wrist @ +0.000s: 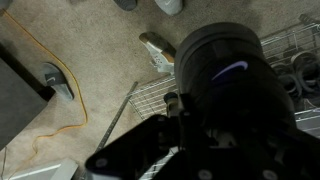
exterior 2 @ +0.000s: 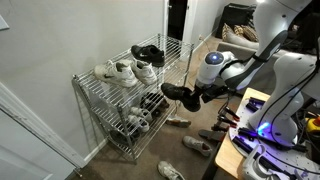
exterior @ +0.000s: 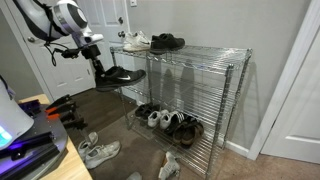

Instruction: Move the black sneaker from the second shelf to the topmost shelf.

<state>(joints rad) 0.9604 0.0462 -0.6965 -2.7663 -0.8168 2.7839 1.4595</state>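
Observation:
My gripper (exterior: 99, 64) is shut on the black sneaker (exterior: 121, 75) and holds it in the air just off the end of the silver rack, at about the height of the second shelf (exterior: 195, 92). In an exterior view the gripper (exterior 2: 204, 93) holds the sneaker (exterior 2: 178, 95) sole down, apart from the rack. The topmost shelf (exterior: 205, 55) carries white sneakers (exterior: 135, 42) and a single dark one (exterior: 167, 42); the shelf also shows in an exterior view (exterior 2: 92, 82). In the wrist view the sneaker (wrist: 230, 90) is right of centre and the jaws show below it.
The lowest tier holds several shoes (exterior: 170, 122). Loose sneakers lie on the carpet (exterior: 98, 150), (exterior 2: 196, 144). A desk with lit equipment (exterior: 20, 150) stands beside the arm. A white door (exterior: 300, 90) is past the rack.

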